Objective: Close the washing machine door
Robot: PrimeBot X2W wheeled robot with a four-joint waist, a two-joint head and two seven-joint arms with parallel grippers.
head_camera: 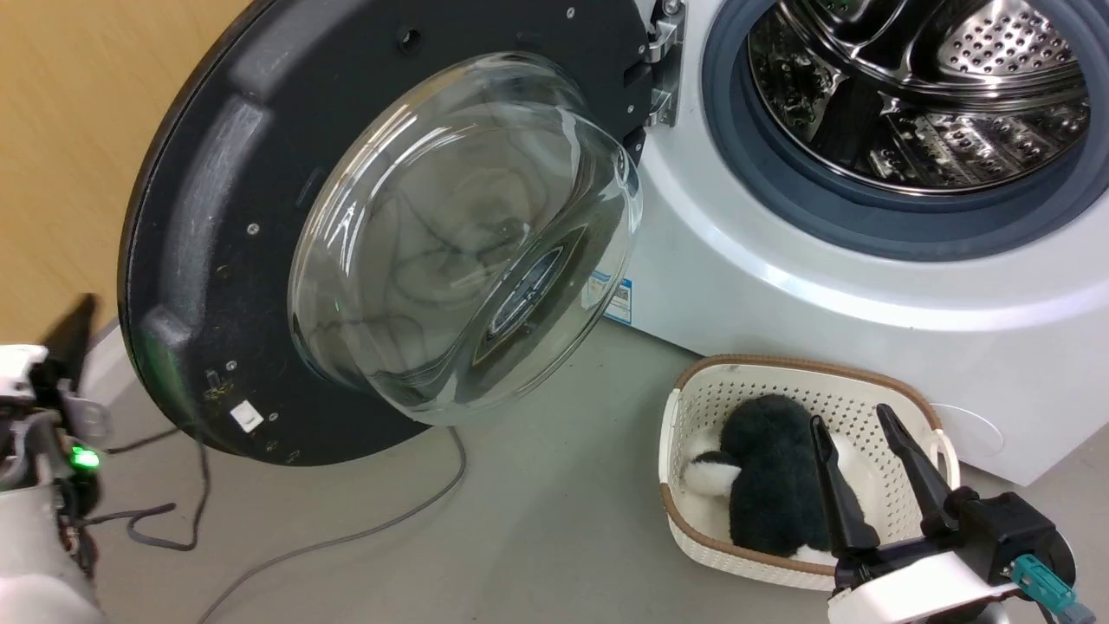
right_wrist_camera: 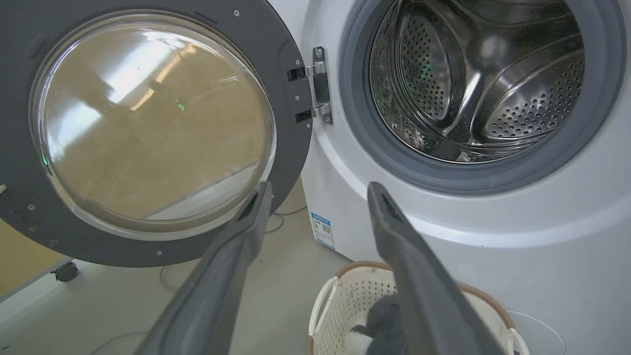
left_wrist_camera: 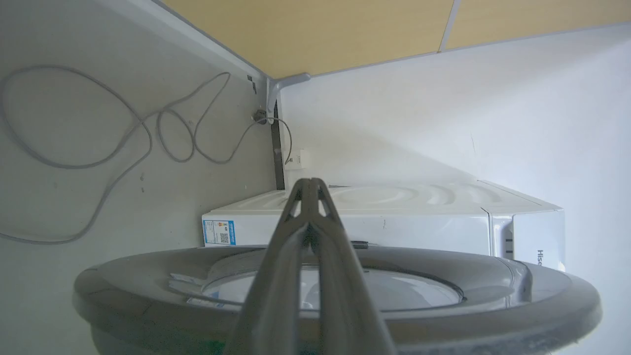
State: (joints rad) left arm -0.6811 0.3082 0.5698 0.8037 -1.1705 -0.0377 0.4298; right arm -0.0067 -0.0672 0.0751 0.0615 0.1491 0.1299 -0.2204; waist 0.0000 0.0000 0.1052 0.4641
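The washing machine door (head_camera: 199,217) stands swung wide open to the left, its clear glass bowl (head_camera: 459,243) bulging toward me. The white washing machine (head_camera: 780,260) shows its grey gasket and steel drum (head_camera: 936,87). My left gripper (head_camera: 80,312) is at the lower left, just outside the door's outer edge. In the left wrist view its fingers (left_wrist_camera: 309,187) are pressed shut, lying over the door's outer face (left_wrist_camera: 148,291). My right gripper (head_camera: 849,418) is open at the lower right; in its own view the right gripper (right_wrist_camera: 318,190) points between the door (right_wrist_camera: 291,64) and the drum opening (right_wrist_camera: 473,79), touching neither.
A cream perforated basket (head_camera: 693,407) holding a black and white plush toy (head_camera: 771,477) sits on the floor against the machine, under my right gripper. A grey cable (head_camera: 381,520) trails over the floor below the door. A wooden wall (head_camera: 69,130) stands behind the door.
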